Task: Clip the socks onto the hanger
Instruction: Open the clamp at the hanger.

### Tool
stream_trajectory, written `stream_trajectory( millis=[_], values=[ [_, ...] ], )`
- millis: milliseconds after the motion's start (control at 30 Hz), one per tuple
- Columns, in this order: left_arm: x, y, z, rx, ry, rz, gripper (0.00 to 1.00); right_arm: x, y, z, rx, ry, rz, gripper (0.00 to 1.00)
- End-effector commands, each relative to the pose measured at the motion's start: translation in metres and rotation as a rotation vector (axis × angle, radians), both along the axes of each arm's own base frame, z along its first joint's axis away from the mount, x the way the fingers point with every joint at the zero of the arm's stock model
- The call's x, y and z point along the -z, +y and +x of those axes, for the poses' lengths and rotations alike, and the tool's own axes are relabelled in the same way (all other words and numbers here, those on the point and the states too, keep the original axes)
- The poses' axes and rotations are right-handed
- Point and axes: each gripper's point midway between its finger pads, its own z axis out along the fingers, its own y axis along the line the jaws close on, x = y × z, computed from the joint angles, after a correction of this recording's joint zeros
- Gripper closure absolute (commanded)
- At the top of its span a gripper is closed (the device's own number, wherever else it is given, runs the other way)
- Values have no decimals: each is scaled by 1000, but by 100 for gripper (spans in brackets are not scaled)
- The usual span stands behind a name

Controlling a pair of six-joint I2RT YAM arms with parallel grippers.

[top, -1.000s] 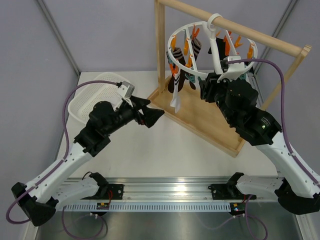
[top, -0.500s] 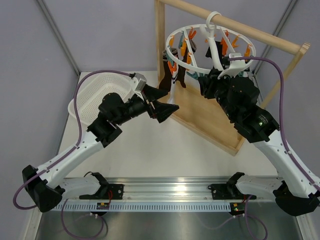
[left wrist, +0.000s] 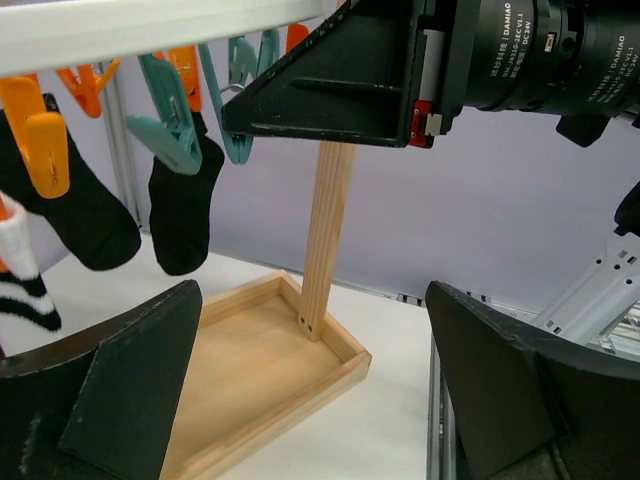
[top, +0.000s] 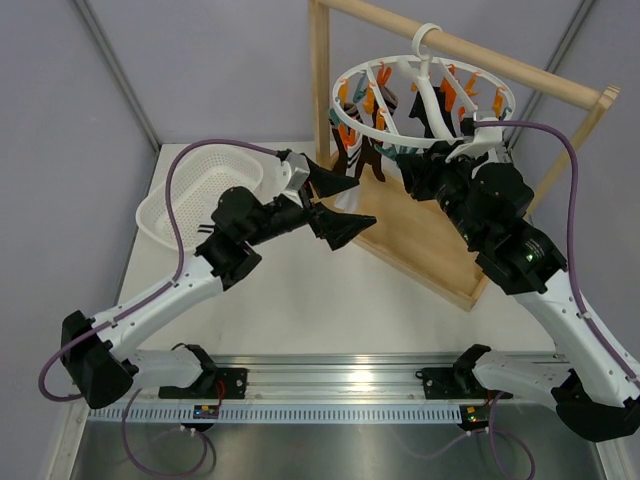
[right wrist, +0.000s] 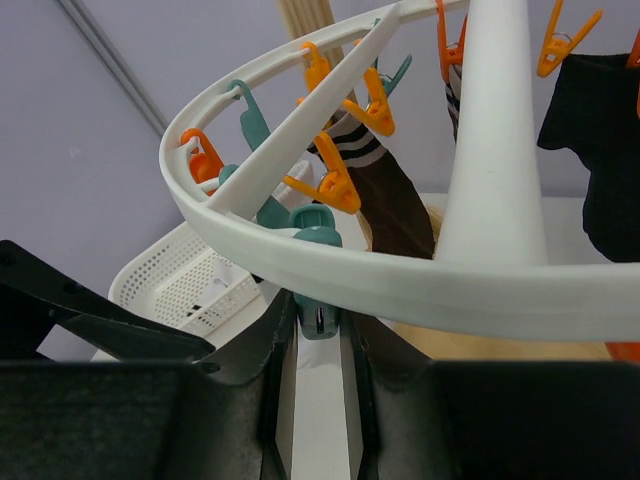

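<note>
Top: L end effector (top: 345, 204) wide open, empty, aimed at socks (top: 349, 158) hung vertical on hanger (top: 424, 80), just beyond. L wrist: socks ahead, up-left. R wrist: R end effector (right wrist: 320, 345) nearer, jaws narrow astride teal clip (right wrist: 318, 300) under rim; pinch can't tell.

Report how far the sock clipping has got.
Done: several socks hang clipped on the hanger. In hand: the right end effector brackets a teal clip under the ring; the left end effector is open, holding nothing. Left: one loose sock shows in the basket, so possibly little.
</note>
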Motion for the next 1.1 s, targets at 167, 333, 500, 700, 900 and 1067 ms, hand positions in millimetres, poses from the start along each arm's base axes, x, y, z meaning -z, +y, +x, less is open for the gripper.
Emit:
stream_trajectory(
  millis=[167, 333, 500, 700, 900, 1067],
  values=[
    [-32, -21, 26, -93, -151, -99, 22, -3, 2, -12, -43, 5, 96, 84],
    [-23, -40, 39, -224, -184, -82, 30, 3, 3, -14, -45, 33, 119, 84],
    [-36, -44, 47, -330, -221, -138, 30, 6, 3, -14, -41, 46, 120, 84],
    [-40, -50, 58, -409, -240, -189, 36, 11, 7, -12, -53, 68, 126, 84],
    [-48, -54, 63, -436, -246, -221, 43, 14, 10, -13, -67, 81, 130, 84],
    [-49, -52, 56, -409, -232, -232, 46, 19, 7, -12, -50, 84, 121, 84]
  ],
)
